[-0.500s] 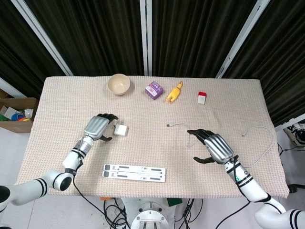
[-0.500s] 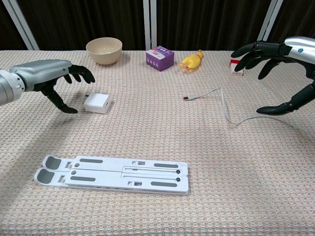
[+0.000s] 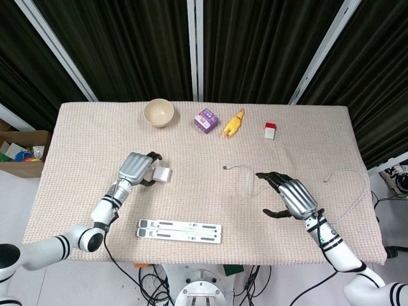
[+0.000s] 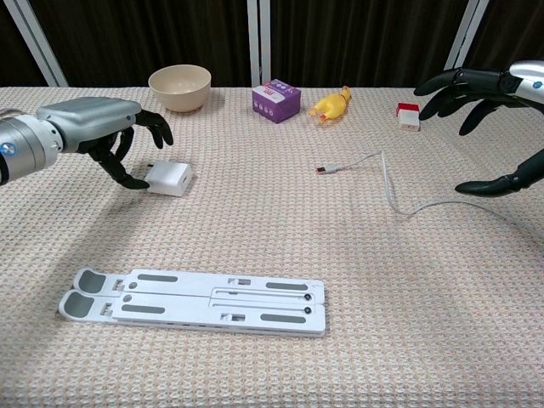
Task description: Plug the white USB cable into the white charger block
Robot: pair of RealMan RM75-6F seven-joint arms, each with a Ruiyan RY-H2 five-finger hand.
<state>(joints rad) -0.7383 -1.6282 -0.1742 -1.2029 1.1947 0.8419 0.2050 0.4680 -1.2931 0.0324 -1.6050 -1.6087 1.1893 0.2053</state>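
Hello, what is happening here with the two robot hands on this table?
The robot is setting up to plug a USB cable into a white charger. Its left hand is at the charger, fingers still open around one end, not yet closed on it. The right hand hovers open beside the cable, which lies loose on the table. Nothing is plugged in yet.

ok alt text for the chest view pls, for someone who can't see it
The left hand reaches over a white charger block on a woven tablecloth, a fingertip at its edge, while the right hand hovers open beyond a loose white USB cable. A white folding stand lies in front; a bowl, purple box and yellow toy sit behind.
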